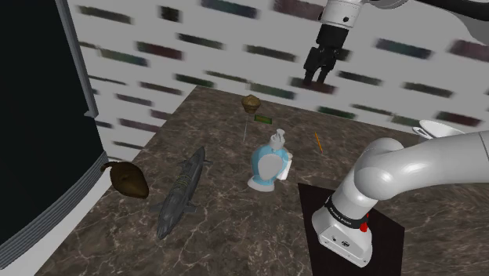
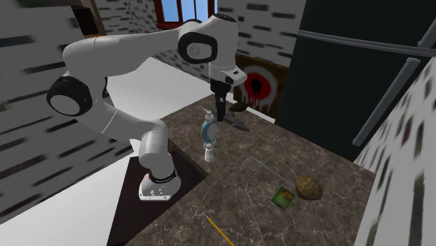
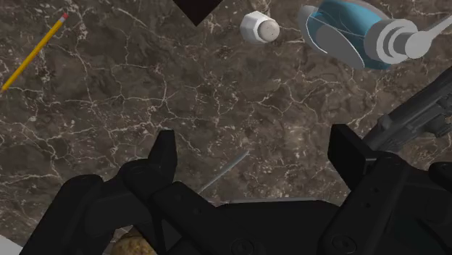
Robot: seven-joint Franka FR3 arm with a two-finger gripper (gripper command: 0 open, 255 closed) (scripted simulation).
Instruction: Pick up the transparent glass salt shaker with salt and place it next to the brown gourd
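The salt shaker [image 3: 259,27] is a small white jar with a greyish cap. It stands on the dark marble tabletop [image 1: 227,227], close beside a blue and white pump bottle [image 1: 267,161]. In the shoulder view the salt shaker [image 1: 287,166] is on that bottle's right. The brown gourd [image 1: 129,180] lies near the table's edge at the shoulder view's left. My gripper [image 1: 318,77] hangs high over the far part of the table, open and holding nothing. In the wrist view the gripper [image 3: 255,156] has the shaker well ahead of its fingers [image 3: 164,155].
A long dark grey figure [image 1: 182,188] lies between the gourd and the pump bottle. A pencil [image 1: 317,141], a green card [image 1: 262,119] and a brown lumpy ball [image 1: 251,103] sit at the far end. My black stand [image 1: 309,205] is at the lower right.
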